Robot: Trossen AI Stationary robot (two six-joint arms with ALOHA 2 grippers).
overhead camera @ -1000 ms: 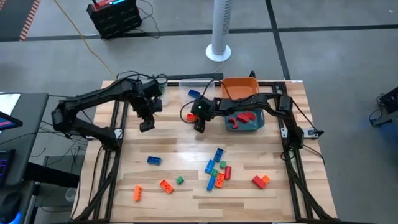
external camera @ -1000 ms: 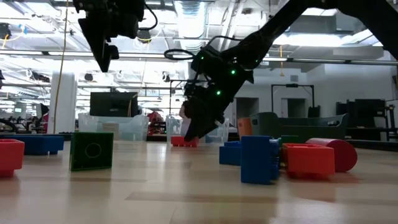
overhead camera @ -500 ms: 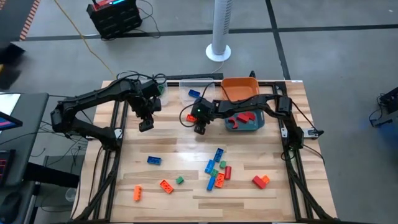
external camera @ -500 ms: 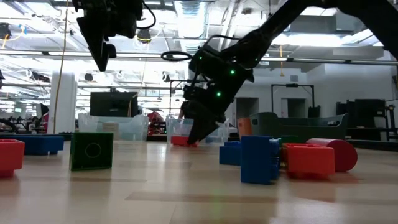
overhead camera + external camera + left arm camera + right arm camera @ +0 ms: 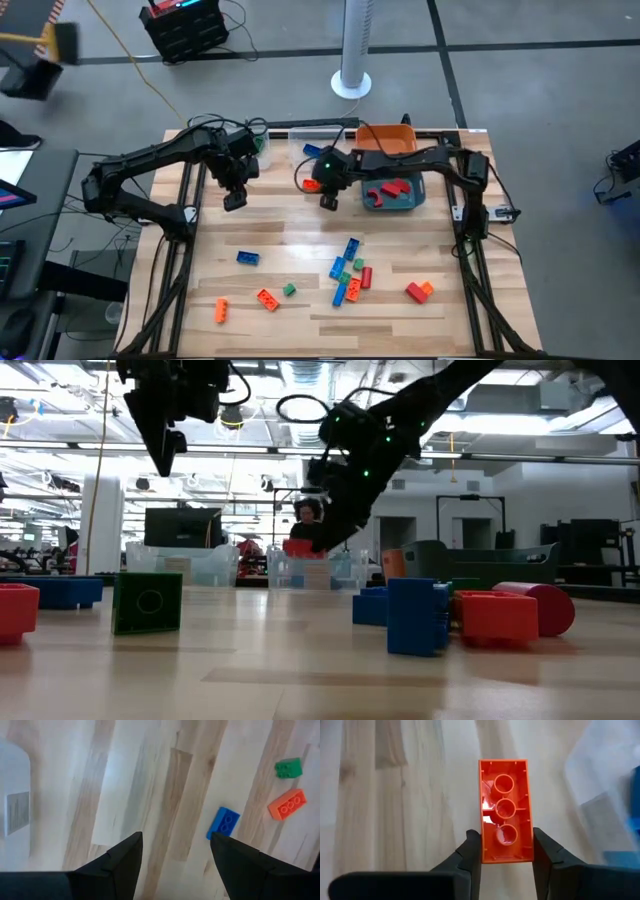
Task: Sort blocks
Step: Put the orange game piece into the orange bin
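My right gripper (image 5: 506, 844) is shut on an orange-red brick (image 5: 504, 810) and hangs above the table's far middle (image 5: 328, 198), near a clear bin (image 5: 305, 150). My left gripper (image 5: 235, 200) is open and holds nothing, high over the far left of the table (image 5: 165, 455). Loose bricks lie flat on the near half: a blue one (image 5: 247, 257), two orange ones (image 5: 221, 309) (image 5: 266, 298), a green one (image 5: 289, 290), a mixed cluster (image 5: 348, 272) and a red and orange pair (image 5: 419, 291). My right gripper pinches the orange-red brick between its two fingers (image 5: 472, 851), which press on the two long sides near one end (image 5: 505, 854). The fingers point down from above. The brick (image 5: 300, 547) is lifted clear of the table, its hollow underside facing the wrist camera.
An orange bin (image 5: 385, 140) and a teal bin (image 5: 395, 197) holding red bricks stand at the far right. A second clear bin (image 5: 260, 142) sits at the far left. Bare wood lies between the two grippers and the loose bricks.
My right gripper has risen and shifted slightly toward the table's right. The orange-red brick, which was down at the tabletop a second ago, now hangs clear above it.
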